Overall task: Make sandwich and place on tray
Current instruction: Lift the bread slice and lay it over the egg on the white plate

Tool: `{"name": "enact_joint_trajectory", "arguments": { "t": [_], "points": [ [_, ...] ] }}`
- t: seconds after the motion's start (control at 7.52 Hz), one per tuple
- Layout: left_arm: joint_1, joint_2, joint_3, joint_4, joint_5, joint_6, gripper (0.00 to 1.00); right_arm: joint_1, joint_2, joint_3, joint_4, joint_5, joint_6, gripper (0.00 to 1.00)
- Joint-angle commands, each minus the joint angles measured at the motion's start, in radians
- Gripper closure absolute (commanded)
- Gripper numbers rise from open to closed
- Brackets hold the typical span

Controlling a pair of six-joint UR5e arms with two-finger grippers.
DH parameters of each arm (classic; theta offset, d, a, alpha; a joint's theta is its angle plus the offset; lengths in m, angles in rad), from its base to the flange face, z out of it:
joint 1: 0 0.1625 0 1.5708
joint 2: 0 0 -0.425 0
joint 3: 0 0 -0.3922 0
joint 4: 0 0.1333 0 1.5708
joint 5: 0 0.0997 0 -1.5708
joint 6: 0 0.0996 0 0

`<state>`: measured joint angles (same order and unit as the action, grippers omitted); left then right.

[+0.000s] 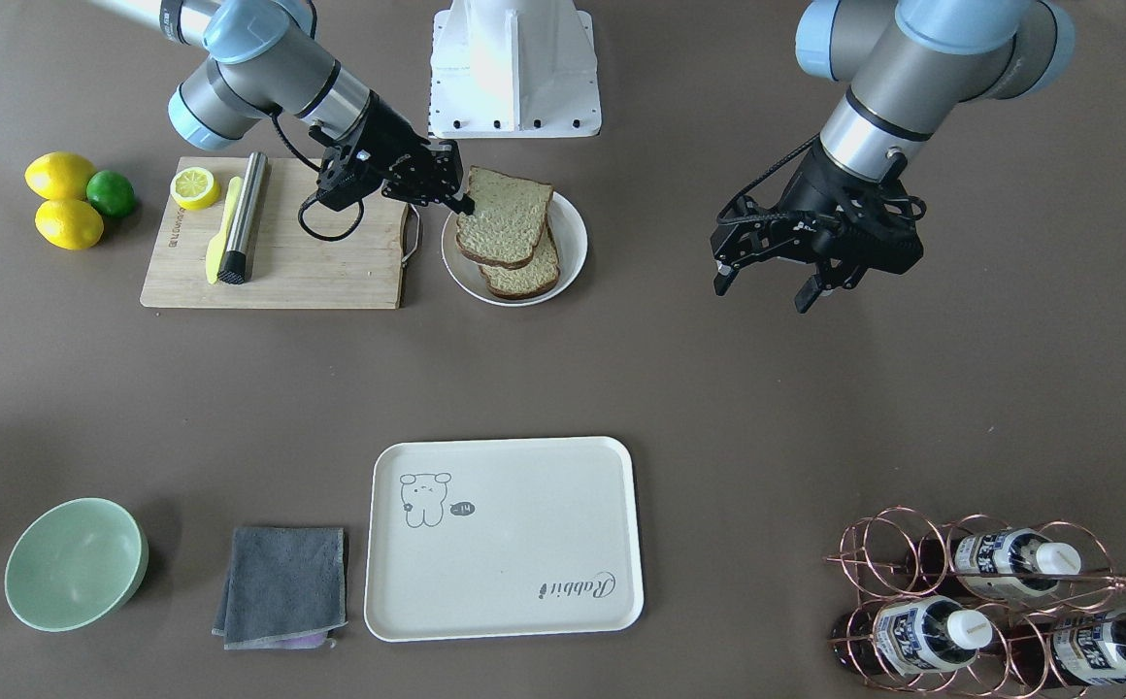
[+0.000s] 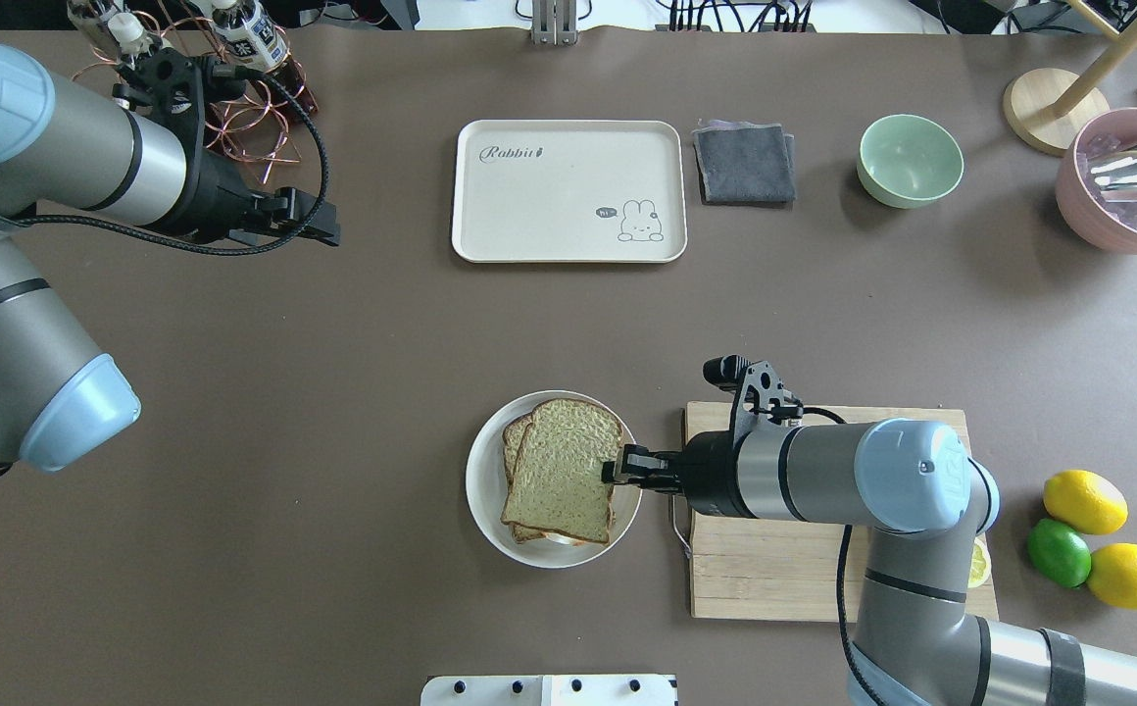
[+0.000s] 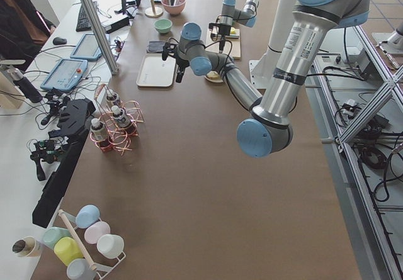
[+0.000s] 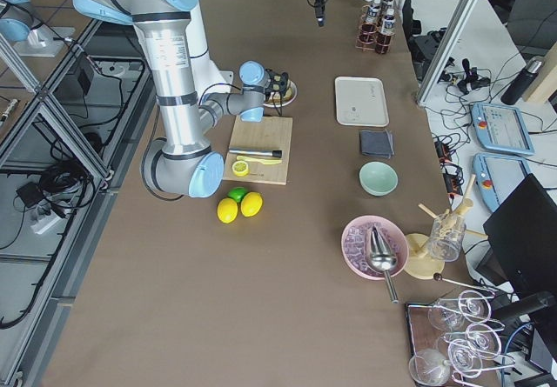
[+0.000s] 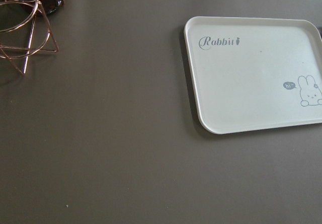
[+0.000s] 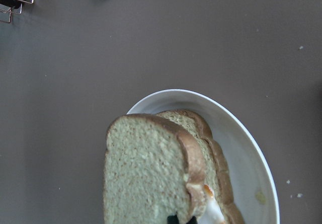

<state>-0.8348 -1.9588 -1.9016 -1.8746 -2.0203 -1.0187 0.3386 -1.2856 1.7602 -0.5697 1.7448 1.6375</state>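
Observation:
The sandwich lies on a round white plate [image 1: 575,243]: a top bread slice [image 1: 505,214] over a lower slice [image 1: 529,279], offset from it. In the right wrist view a bit of white-and-orange egg [image 6: 212,213] shows between the slices. My right gripper [image 1: 466,204] is shut on the top slice's edge [image 2: 564,471], reaching in from the cutting board side. The cream tray [image 1: 505,539] with "Rabbit" lettering lies bare across the table and also shows in the left wrist view [image 5: 251,73]. My left gripper [image 1: 763,294] is open and empty, hovering above the table off to the side.
A bamboo cutting board [image 1: 311,267] next to the plate holds a yellow knife, a steel cylinder and a lemon half. Two lemons and a lime [image 1: 112,192] lie beyond it. A grey cloth [image 1: 283,585] and green bowl [image 1: 76,563] sit beside the tray. A copper bottle rack [image 1: 990,602] stands at the corner.

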Motion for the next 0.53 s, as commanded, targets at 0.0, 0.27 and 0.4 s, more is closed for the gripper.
{"name": "enact_joint_trajectory", "arguments": {
  "t": [0.0, 0.27, 0.4],
  "points": [
    [-0.001, 0.001, 0.027, -0.037, -0.002, -0.001, 0.02, -0.007, 0.029, -0.047, 0.001, -0.008, -0.007, 1.00],
    [-0.001, 0.003, 0.027, -0.037, -0.002, -0.001, 0.02, -0.016, 0.029, -0.048, 0.001, -0.008, -0.008, 1.00],
    [-0.001, 0.001, 0.027, -0.037, -0.002, -0.001, 0.02, -0.018, 0.031, -0.050, 0.002, -0.008, -0.011, 0.93]
  ]
}}
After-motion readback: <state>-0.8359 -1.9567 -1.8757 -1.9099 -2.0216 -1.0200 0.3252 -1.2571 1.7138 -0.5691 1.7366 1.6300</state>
